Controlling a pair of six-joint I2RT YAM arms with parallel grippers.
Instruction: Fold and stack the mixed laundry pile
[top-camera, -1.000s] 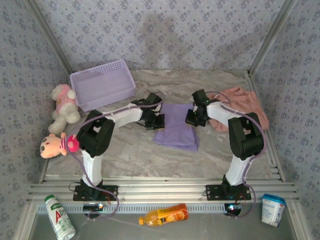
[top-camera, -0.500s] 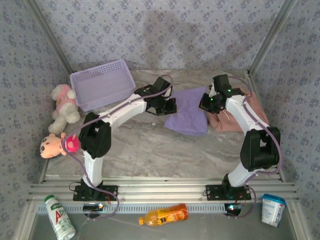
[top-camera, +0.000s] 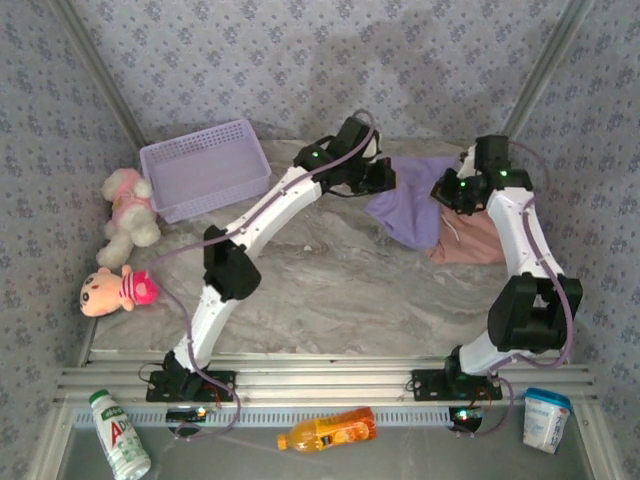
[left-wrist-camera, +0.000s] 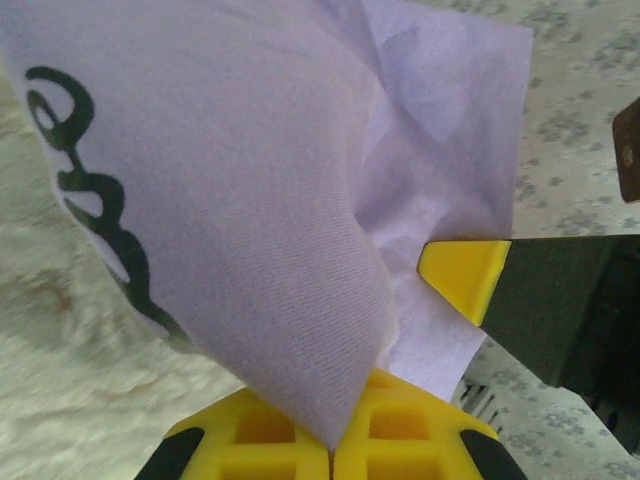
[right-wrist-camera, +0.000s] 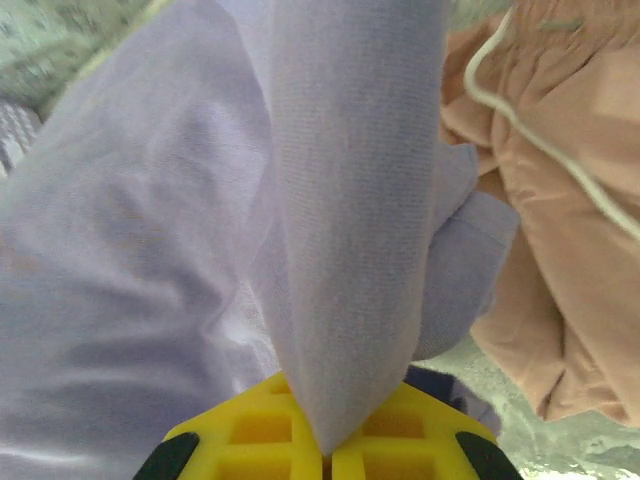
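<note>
The lavender T-shirt (top-camera: 408, 208) is held up over the far right part of the table (top-camera: 330, 290), and just beside it the smaller salmon-pink garment (top-camera: 472, 240) lies crumpled near the table's right edge. The left pincer (top-camera: 384, 182) is clenched on the shirt's left side and the right pincer (top-camera: 447, 193) on its right side. Each nips a fold between yellow fingertips (left-wrist-camera: 400, 425).

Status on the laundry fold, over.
Left gripper, right gripper: both shut on T-shirt. T-shirt held between them, edge overlapping pink garment. Basket far left, not in the way.
</note>
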